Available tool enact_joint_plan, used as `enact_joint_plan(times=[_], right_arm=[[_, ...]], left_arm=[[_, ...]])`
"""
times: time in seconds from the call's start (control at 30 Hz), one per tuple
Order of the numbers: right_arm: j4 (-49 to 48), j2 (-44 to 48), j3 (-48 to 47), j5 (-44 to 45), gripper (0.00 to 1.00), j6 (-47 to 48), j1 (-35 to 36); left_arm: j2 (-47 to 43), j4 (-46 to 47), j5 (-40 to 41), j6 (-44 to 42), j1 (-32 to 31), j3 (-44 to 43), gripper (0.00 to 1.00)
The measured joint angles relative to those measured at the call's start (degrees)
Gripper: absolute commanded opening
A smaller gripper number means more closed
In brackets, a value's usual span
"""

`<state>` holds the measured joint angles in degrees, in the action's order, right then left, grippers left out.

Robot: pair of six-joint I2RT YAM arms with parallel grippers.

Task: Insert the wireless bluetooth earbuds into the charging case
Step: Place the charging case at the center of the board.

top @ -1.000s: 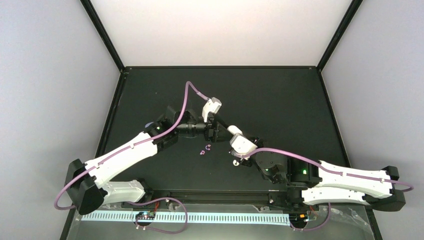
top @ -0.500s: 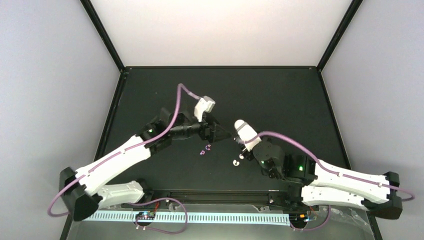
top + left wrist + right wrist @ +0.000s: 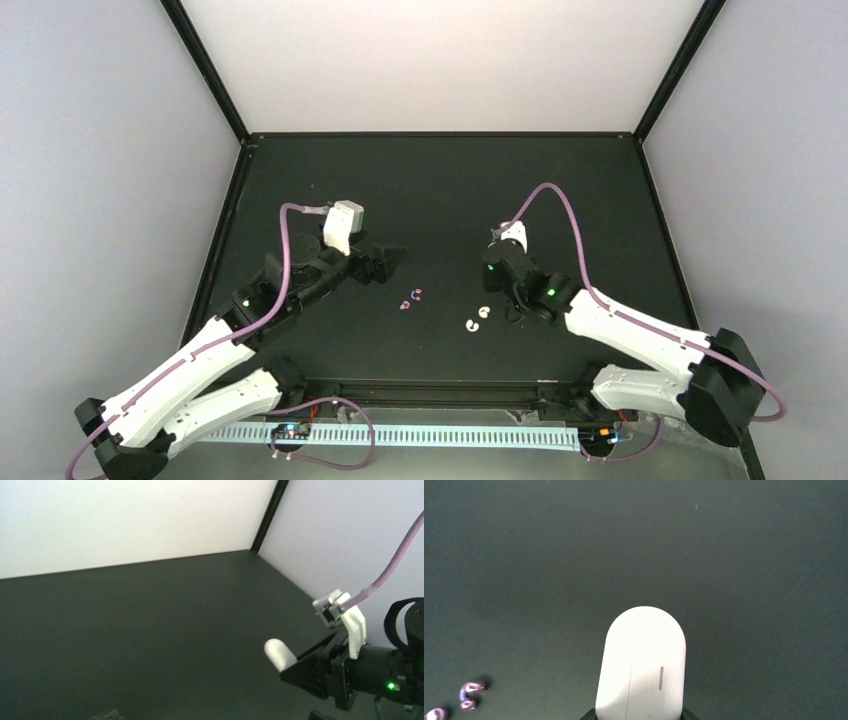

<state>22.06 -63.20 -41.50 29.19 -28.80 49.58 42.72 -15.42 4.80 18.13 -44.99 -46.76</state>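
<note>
The charging case (image 3: pixel 641 665) is a glossy white pill with its lid seam shut. My right gripper (image 3: pixel 638 715) is shut on its near end and holds it above the black table. The left wrist view shows the charging case (image 3: pixel 279 654) jutting from the right gripper (image 3: pixel 310 672). From above, the right gripper (image 3: pixel 493 262) sits right of centre and the case is hard to make out. Two tiny white earbuds (image 3: pixel 478 318) lie on the table just in front of it. My left gripper (image 3: pixel 385 262) hangs open and empty, to the left of centre.
Two small glossy purple pieces (image 3: pixel 410 299) lie on the table between the two grippers, also visible as purple pieces (image 3: pixel 470 688) at the lower left of the right wrist view. Black frame rails (image 3: pixel 215 245) border the table, with pale walls behind.
The grippers met at the case a second ago. The left one opened, let go and drew back to the left. The right one carried the case away to the right.
</note>
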Motion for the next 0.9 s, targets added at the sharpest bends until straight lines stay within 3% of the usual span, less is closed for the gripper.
enact_joint_plan(times=[0.37, 0.9], right_arm=[[-1.4, -9.8, 1.9, -2.5, 0.38, -18.8, -5.6], [-3.8, -21.8, 0.6, -5.8, 0.41, -27.6, -5.6]], left_arm=[[-0.9, -4.9, 6.8, -1.6, 0.0, 1.9, 0.99], [-0.5, -8.9, 7.5, -3.5, 0.0, 0.3, 0.99]])
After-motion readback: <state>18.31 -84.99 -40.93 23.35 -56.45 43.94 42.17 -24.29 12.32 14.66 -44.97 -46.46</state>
